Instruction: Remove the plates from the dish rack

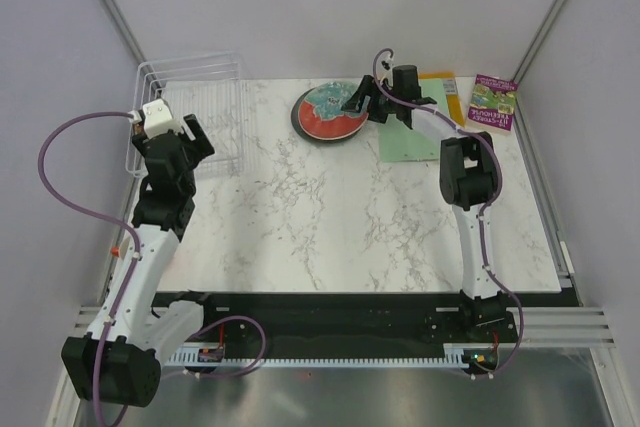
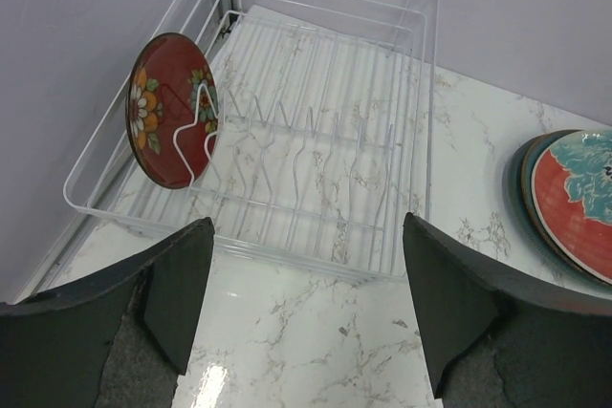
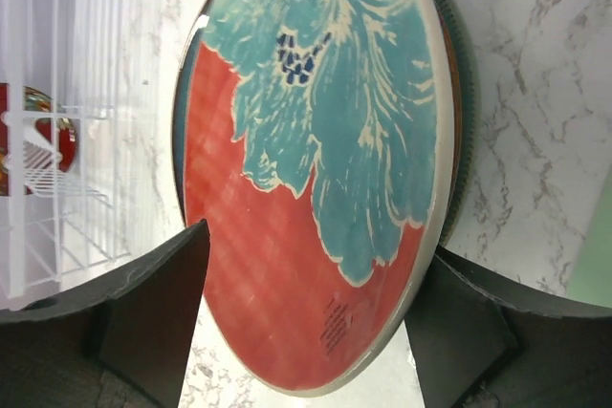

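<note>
The white wire dish rack stands at the table's back left. In the left wrist view the rack holds one red plate with flowers, upright in a slot at its left end. A stack of plates lies flat at the back middle, topped by a red plate with a teal flower; a dark plate rim shows below it. My right gripper is open, its fingers on either side of the top plate's right edge. My left gripper is open and empty, above the rack.
A light-green mat lies right of the plate stack under my right arm. A yellow book and a purple book lie at the back right. Walls close in the table's back and sides.
</note>
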{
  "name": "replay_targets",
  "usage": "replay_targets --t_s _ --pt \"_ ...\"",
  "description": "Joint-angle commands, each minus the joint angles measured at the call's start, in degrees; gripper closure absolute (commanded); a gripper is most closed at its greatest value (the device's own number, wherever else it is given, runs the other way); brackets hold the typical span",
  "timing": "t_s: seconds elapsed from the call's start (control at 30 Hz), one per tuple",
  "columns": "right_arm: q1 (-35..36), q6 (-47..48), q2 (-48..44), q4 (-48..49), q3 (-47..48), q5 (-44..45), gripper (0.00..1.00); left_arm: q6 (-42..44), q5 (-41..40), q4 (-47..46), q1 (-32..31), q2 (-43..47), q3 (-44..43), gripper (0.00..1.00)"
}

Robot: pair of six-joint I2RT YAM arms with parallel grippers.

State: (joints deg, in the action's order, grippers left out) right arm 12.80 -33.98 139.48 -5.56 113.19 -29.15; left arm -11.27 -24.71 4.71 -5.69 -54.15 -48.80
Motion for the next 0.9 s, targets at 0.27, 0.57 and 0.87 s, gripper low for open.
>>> replay_targets --t_s 0.27,0.57,0.87 --pt "4.8 18.6 -1.3 -22.1 10.9 26.1 0.16 -0.9 1.9 1.7 0.3 1.5 -0.8 0.14" --pt "6.3 20.6 1.1 -25.7 13.5 31.2 0.16 -0.3 1.6 2.1 0.3 0.5 -1.1 0.14" --pt "6.7 20.1 2.7 -25.5 15.1 27.9 0.17 2.0 -3.6 1.2 0.4 -0.9 -1.7 0.10"
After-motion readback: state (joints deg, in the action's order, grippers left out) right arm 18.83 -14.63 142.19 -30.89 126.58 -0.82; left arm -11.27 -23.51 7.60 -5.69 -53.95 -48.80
